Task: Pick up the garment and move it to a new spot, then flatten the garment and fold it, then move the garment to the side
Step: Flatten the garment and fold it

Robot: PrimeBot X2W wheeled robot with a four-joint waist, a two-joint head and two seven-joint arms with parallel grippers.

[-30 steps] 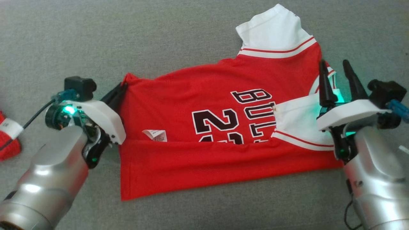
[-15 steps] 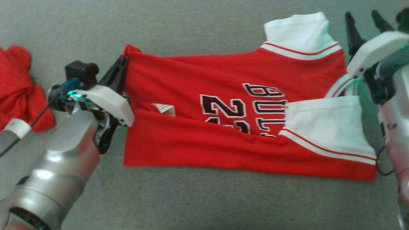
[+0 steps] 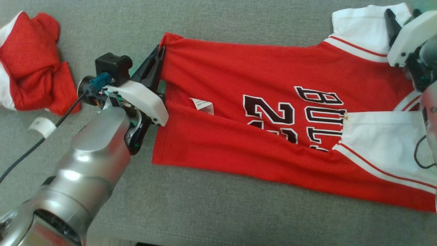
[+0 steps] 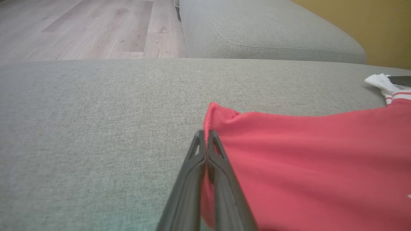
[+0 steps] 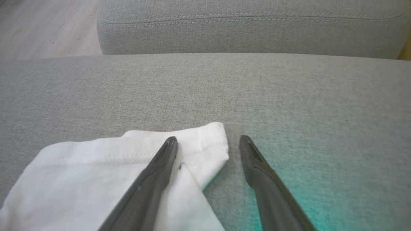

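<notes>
Red jersey (image 3: 239, 78) lettered "BUL" and "2", spread on grey sofa cushion (image 3: 205, 212), left gripper (image 4: 204, 133) pinching its corner, right gripper (image 5: 208, 139) jaws spread over white sleeve (image 5: 96, 166), wood floor (image 4: 80, 29) beyond

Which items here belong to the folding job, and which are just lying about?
In the job: red basketball jersey with white sleeves; left gripper, shut on its corner; right gripper, open at a sleeve.
Lying about: crumpled red-and-white cloth heap.
</notes>
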